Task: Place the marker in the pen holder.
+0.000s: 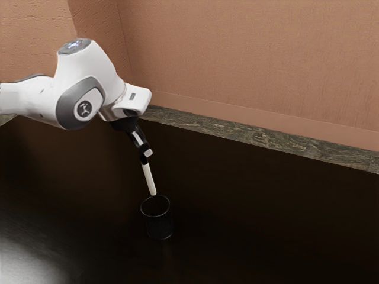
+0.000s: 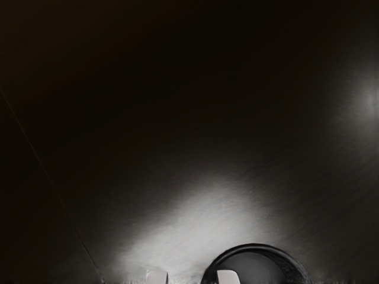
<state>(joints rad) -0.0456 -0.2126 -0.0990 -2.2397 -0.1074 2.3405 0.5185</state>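
Pincer (image 1: 146,155): black and two-fingered, it slanted downward and was closed on the marker; in the wrist view its pale fingertips (image 2: 157,277) stood a little apart.
Marker (image 1: 150,179): a slim white stick, dark at its upper end, it hung steeply from the grip, leaning slightly, its lower end near the holder's rim and outside the cup.
Holder (image 1: 160,227): a black, round, open-topped cup, it stood upright beneath the marker.
Arm (image 1: 106,68): white with grey joint covers, it reached in from the exterior view's left.
Bench (image 1: 83,260): dark and smooth, it carried the holder and caught a pale sheen.
Ledge (image 1: 266,137): mottled grey-brown stone, it ran along the foot of the pinkish-tan textured wall (image 1: 237,59).
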